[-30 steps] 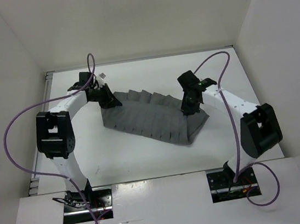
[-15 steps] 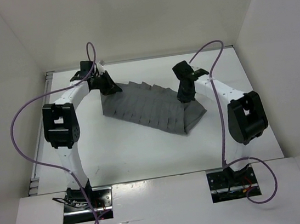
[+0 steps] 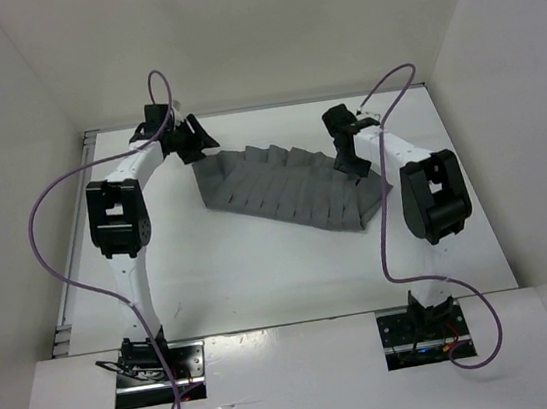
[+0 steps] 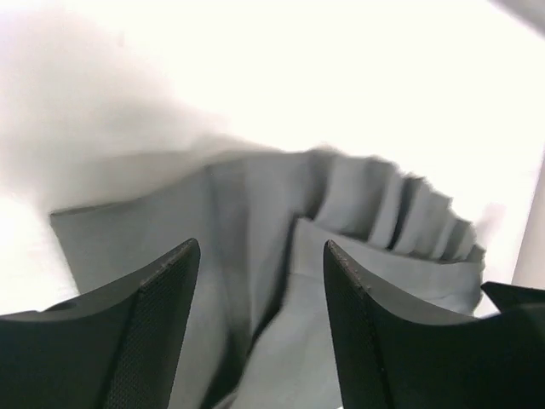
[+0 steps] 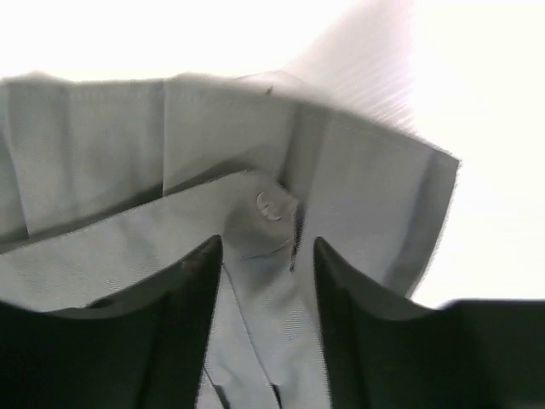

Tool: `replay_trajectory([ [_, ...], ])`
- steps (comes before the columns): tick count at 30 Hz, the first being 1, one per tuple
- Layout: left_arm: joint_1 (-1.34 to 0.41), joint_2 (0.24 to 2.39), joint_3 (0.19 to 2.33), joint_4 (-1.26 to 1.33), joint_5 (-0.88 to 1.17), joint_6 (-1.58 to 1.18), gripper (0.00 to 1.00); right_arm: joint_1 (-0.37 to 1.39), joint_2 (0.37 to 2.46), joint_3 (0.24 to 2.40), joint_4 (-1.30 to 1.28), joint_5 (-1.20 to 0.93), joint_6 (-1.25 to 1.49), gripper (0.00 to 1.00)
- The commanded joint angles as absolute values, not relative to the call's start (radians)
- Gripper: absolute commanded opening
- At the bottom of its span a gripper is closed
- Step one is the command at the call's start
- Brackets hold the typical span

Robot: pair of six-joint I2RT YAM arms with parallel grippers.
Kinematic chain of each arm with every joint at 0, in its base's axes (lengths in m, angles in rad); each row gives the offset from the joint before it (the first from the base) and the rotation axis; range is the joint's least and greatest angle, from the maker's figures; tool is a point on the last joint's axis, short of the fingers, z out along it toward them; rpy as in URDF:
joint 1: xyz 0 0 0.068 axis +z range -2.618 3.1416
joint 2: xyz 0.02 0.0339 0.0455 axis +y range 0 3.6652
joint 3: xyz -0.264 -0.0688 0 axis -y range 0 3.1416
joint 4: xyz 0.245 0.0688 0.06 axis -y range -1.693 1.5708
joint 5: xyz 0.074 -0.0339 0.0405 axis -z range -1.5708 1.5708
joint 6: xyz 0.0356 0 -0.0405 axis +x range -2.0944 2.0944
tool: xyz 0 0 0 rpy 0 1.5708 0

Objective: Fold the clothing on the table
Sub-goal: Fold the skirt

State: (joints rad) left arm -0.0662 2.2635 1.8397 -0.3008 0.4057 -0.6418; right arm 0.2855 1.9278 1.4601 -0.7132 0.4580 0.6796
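The clothing (image 3: 286, 188), a grey pleated skirt, lies spread across the far half of the white table (image 3: 262, 271). My left gripper (image 3: 194, 139) hovers at the skirt's far left corner. In the left wrist view the left gripper (image 4: 260, 256) is open, and only the grey fabric (image 4: 255, 196) below shows between its fingers. My right gripper (image 3: 354, 162) stands over the skirt's right end. In the right wrist view the right gripper (image 5: 266, 247) is open above the waistband with its button (image 5: 272, 204); the cloth (image 5: 102, 153) is not clamped.
White walls (image 3: 34, 145) enclose the table on the left, back and right. Purple cables (image 3: 49, 224) loop off both arms. The arm bases (image 3: 159, 366) sit at the near edge.
Both grippers carried the skirt toward the back wall, then opened and let go. The skirt now lies flatter and further back, its right end spread out.
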Motion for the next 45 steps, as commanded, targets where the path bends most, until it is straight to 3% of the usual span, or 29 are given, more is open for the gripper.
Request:
replay_trajectory([
  [1, -0.055, 2.111, 1.895, -0.265, 0.368, -0.617, 0.68, 0.284, 1.827, 1.505, -0.73, 0.517, 0.693, 0.57],
  [5, -0.044, 1.927, 1.645, -0.183, 0.368, -0.617, 0.72, 0.284, 1.662, 1.339, -0.73, 0.421, 0.703, 0.71],
  [11, -0.054, 1.802, 1.343, -0.137, 0.42, -0.571, 0.73, 0.293, 1.517, 1.157, -0.742, 0.24, 0.744, 0.71],
  [16, -0.063, 1.865, 1.299, -0.114, 0.396, -0.572, 0.72, 0.293, 1.526, 1.109, -0.693, 0.181, 0.756, 0.71],
  [17, -0.063, 1.882, 1.299, -0.104, 0.396, -0.572, 0.72, 0.293, 1.541, 1.118, -0.693, 0.181, 0.756, 0.67],
  [22, -0.081, 2.008, 1.357, -0.077, 0.448, -0.615, 0.56, 0.293, 1.63, 1.158, -0.675, 0.169, 0.756, 0.64],
  [28, -0.135, 2.069, 1.385, -0.121, 0.403, -0.606, 0.58, 0.293, 1.695, 1.167, -0.657, 0.133, 0.756, 0.64],
  [30, -0.147, 2.095, 1.385, -0.17, 0.374, -0.592, 0.48, 0.293, 1.706, 1.167, -0.647, 0.133, 0.756, 0.64],
  [31, -0.156, 2.105, 1.385, -0.198, 0.362, -0.592, 0.31, 0.293, 1.722, 1.167, -0.647, 0.133, 0.756, 0.64],
  [35, -0.156, 2.09, 1.335, -0.304, 0.325, -0.581, 0.04, 0.293, 1.798, 1.215, -0.647, 0.146, 0.746, 0.64],
  [45, -0.106, 1.901, 1.051, -0.436, 0.276, -0.629, 0.0, 0.302, 1.901, 1.284, -0.638, 0.103, 0.707, 0.64],
])
